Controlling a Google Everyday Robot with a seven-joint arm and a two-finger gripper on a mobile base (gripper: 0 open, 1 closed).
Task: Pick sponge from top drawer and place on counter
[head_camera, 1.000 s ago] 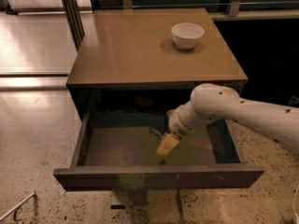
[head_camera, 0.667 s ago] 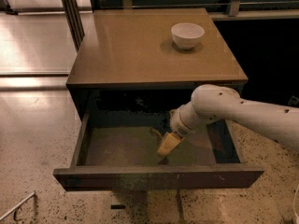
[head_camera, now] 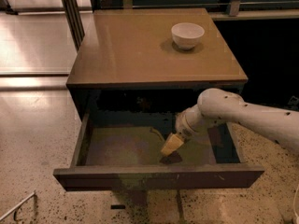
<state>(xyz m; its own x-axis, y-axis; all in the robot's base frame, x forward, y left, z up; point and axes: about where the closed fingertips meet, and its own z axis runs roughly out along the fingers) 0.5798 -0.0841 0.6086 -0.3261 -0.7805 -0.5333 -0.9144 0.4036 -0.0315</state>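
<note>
Well, your gripper (head_camera: 172, 144) hangs low in the open top drawer (head_camera: 140, 176), grip open; the desk (head_camera: 135, 50) holds no sponge yet.

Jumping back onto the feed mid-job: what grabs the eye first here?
The white arm reaches from the right into the open top drawer, with the gripper low over the drawer floor near the front. It does not have the sponge yet. Next comes the white bowl, sitting toward the back right of the counter.
</note>
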